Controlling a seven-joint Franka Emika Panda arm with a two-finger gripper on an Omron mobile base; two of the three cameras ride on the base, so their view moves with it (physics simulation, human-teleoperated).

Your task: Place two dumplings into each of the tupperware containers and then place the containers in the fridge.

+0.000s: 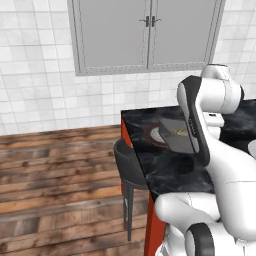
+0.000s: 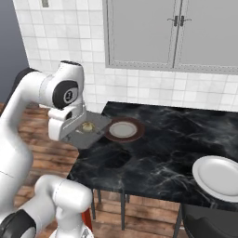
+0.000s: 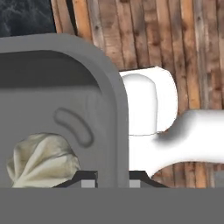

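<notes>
**Grey container pinched by its rim, hanging past the tabletop edge**

I have the darker grey tupperware container (image 3: 65, 109) clamped by its rim wall in the claw (image 3: 113, 179), one fingertip inside the tray and one outside. In the hand view I can see one dumpling (image 3: 41, 159) sitting on the tray floor close to the gripped wall; whether a second lies in the hidden part of the tray I cannot tell. From the right base view the container (image 2: 88, 130) rides under the hand at the near-left corner of the black marble tabletop (image 2: 167, 139), with a pale lump (image 2: 86, 125) in it and part of the tray out over the wooden floor (image 1: 55, 165).

My worry from here is tilt. I judge a grip on one thin wall, off centre, to be weak against twisting; any quick swing or wrist roll could tip the tray and let the dumpling roll out onto the floor, or let the rim slip from between the fingers altogether.

Just beside the container sits a brown-rimmed plate (image 2: 123, 129), which looks bare, and a white plate (image 2: 218, 177) lies well apart at the right edge. A dark stool (image 1: 129, 167) stands below the tabletop's side, in the way of a low carry.
</notes>
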